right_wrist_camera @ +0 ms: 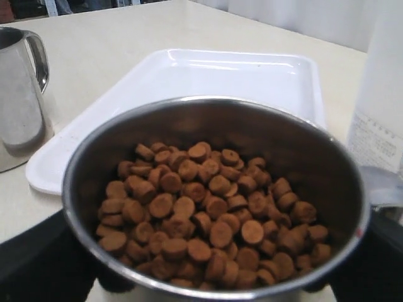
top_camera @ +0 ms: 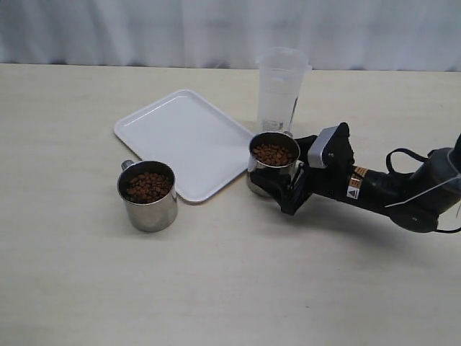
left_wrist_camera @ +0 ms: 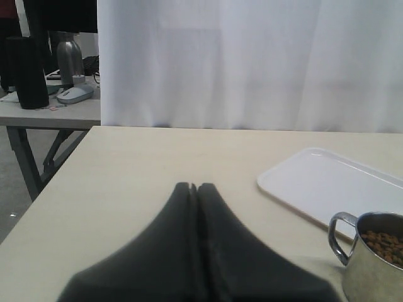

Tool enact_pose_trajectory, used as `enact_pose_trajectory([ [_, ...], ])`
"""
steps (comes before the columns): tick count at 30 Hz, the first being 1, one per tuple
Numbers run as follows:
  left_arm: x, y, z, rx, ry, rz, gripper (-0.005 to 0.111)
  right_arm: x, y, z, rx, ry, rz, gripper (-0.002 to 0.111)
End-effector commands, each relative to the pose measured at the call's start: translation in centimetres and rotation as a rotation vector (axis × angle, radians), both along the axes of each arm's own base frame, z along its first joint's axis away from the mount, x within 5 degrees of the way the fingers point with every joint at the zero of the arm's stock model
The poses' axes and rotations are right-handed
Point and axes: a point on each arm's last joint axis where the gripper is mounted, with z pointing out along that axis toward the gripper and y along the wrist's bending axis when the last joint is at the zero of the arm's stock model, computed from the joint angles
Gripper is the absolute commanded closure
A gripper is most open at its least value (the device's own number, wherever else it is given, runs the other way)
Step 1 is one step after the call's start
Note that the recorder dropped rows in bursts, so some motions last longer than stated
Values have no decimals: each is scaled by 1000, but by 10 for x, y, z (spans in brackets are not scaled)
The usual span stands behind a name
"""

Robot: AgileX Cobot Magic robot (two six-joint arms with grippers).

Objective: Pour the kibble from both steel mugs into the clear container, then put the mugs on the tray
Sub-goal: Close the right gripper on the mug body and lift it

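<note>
Within the right gripper (top_camera: 275,187) (clamped) sits 1 mug (top_camera: 277,171).

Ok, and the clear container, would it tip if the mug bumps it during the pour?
Probably: the clear container is tall, narrow and looks empty, so it is likely light and tippy. The mug in the right gripper sits close beside it, so a nudge seems plausible.

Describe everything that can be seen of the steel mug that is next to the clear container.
The mug is a short round cup of shiny steel. It is upright and open on top, with brown kibble inside, below the rim. The right gripper clasps its wall from two sides. It is close beside the clear container and the edge of the tray. Its handle does not show clearly.
</note>
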Motion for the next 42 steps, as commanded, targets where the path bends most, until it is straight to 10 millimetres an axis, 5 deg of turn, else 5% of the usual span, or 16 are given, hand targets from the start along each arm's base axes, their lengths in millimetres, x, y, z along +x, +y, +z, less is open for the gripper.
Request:
enact_pose_trajectory([
  [1, 0, 0, 0, 4, -5, 4, 107, 3, 1, 9, 28, -1, -16, 104],
  [17, 0, 0, 0, 4, -5, 4, 107, -23, -14, 56, 63, -23, -144, 104],
  [24, 0, 0, 0, 4, -5, 4, 107, -50, -32, 91, 95, -67, -310, 104],
  [31, 0, 0, 0, 4, -5, 4, 107, -74, -45, 105, -69, 3, -369, 104],
  [42, 0, 0, 0, 4, -5, 4, 107, -123, -61, 127, -50, -31, -431, 104],
])
